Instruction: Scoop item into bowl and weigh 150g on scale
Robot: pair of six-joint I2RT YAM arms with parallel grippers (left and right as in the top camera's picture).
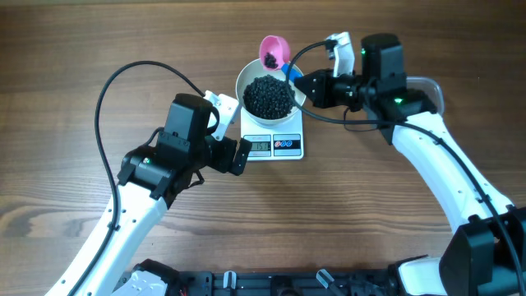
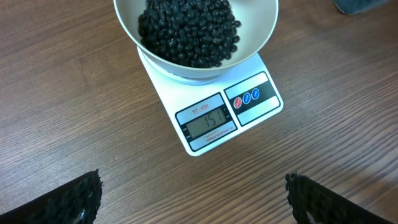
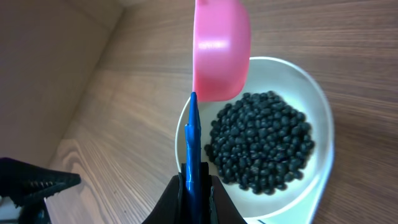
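The white bowl (image 1: 244, 82) stands on the scale (image 1: 288, 146) and holds a heap of black beans, the item (image 1: 269, 96). In the left wrist view the scale (image 2: 261, 102) has a display (image 2: 208, 121) that reads 151 below the bowl (image 2: 267, 28). My right gripper (image 1: 297, 82) is shut on the blue handle (image 3: 191, 143) of a pink scoop (image 1: 273, 51). The scoop hangs over the bowl's far rim with a few beans in it. My left gripper (image 2: 193, 199) stands open over bare wood, just left of and in front of the scale.
The edge of a clear tub (image 1: 431, 89) shows behind the right arm at the back right. Black cables loop above both arms. The wooden table (image 1: 74, 107) stretches wide on the left and in front of the scale.
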